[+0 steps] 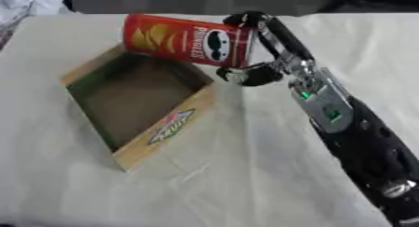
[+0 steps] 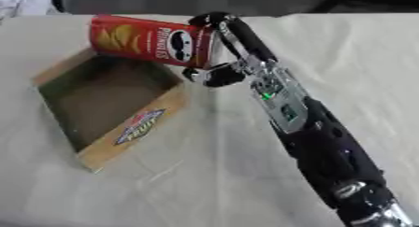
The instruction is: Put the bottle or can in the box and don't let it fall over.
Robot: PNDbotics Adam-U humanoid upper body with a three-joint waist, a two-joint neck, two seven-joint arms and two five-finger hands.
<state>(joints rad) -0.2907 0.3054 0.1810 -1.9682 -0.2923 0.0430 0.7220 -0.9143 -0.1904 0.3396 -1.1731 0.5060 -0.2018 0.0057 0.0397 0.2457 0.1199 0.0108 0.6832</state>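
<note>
- One red cylindrical crisp can (image 1: 186,39) with a moustached face logo and yellow crisp pictures on its side hangs in the air, tipped nearly onto its side, its long axis running left to right.
- Its left end sits over the far corner of the box, and its right end is in the robot's right hand (image 1: 249,48); the can touches neither the box floor nor the desk.
- That black right hand is clamped on the can's right end: fingers (image 1: 245,19) curl over the top edge and the thumb (image 1: 245,75) curls beneath it.
- Behind the hand, a silver wrist section (image 2: 274,102) with small green lights leads to a black forearm (image 1: 372,153) that runs down to the lower right corner.
- Below the can lies an open shallow cardboard box (image 1: 176,123) with tan walls, a dark green inner lining and a brown floor, turned like a diamond, with nothing inside it.
- Its near right wall carries a red, blue and white printed label (image 2: 139,126).
- Box and arm are over a desk covered with a creased white cloth (image 1: 237,184).
- No left hand shows in either view.
</note>
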